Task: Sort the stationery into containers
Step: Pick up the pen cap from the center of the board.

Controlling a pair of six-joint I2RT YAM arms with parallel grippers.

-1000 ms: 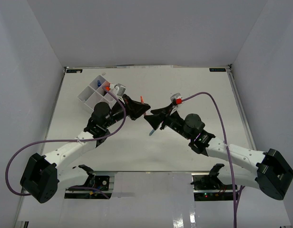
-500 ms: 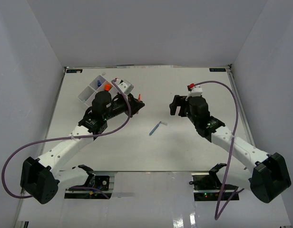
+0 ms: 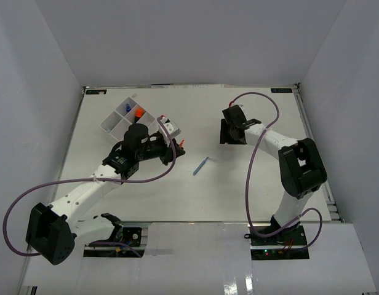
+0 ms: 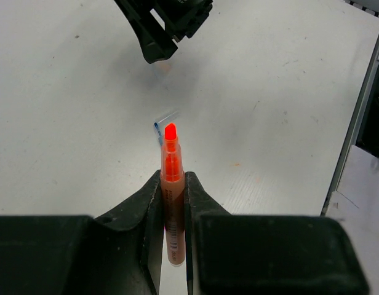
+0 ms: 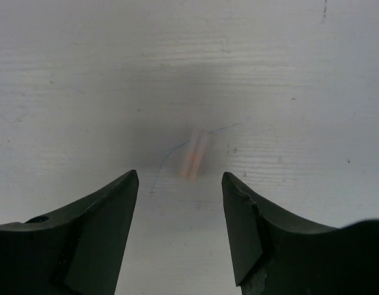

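We are looking at a white table (image 3: 257, 184) closed in by plain pale walls (image 3: 48, 55). The orange highlighter (image 4: 171, 175) is clamped along its barrel in the left gripper (image 4: 172, 184). The jaws are narrow and pressed on either side of it, its bright tip pointing out over the table and away from the tray (image 3: 108, 123). The tray sits at the far left, just behind that arm, with a blue item and an orange item already in its far compartments.

We judge the step in hand to be carrying this highlighter back to the tray. To do it well, we would keep the grip as it is and swing the wrist round until the barrel lies along a compartment. We would favour the one with the orange item, come down inside the low walls, and only then part the jaws.

A blue pen (image 3: 200, 165) lies loose mid-table, just beyond the tip. Farther right, the right gripper (image 5: 179, 178) hangs with jaws wide over a small pale pink piece (image 5: 195, 153), which is too blurred for us to name.
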